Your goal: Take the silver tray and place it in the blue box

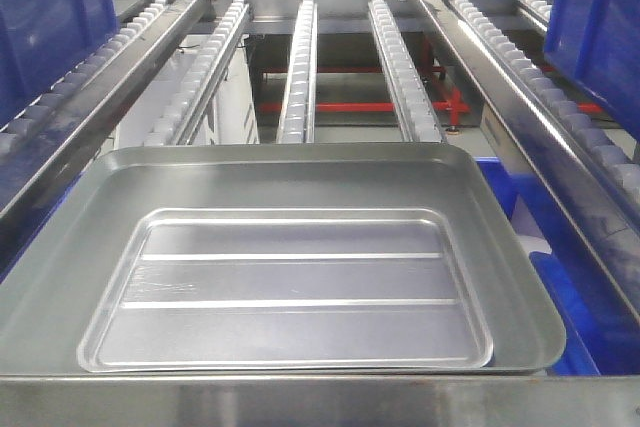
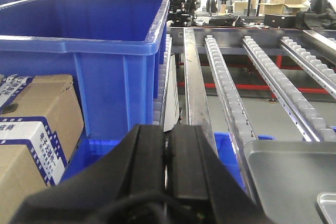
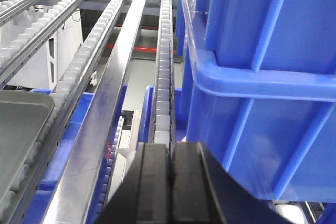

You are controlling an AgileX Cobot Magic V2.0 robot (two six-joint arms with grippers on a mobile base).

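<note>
The silver tray (image 1: 285, 292), shallow with two long ridges, lies flat on the roller lanes in the front view. One tray corner (image 2: 328, 203) shows at the lower right of the left wrist view. A ribbed blue box (image 2: 89, 40) stands left of the tray, just ahead of my left gripper (image 2: 167, 127), which is shut on nothing. Another ribbed blue box (image 3: 262, 51) stands on the right, close beside my right gripper (image 3: 170, 146), also shut and empty. Neither gripper shows in the front view.
Roller rails (image 1: 298, 67) and steel guide rails (image 3: 113, 93) run away from me. Cardboard boxes (image 2: 37, 124) sit low on the left beside the blue box. Lower blue bins (image 1: 560, 287) lie under the lanes at the right. The tray's edge (image 3: 21, 124) is left of the right gripper.
</note>
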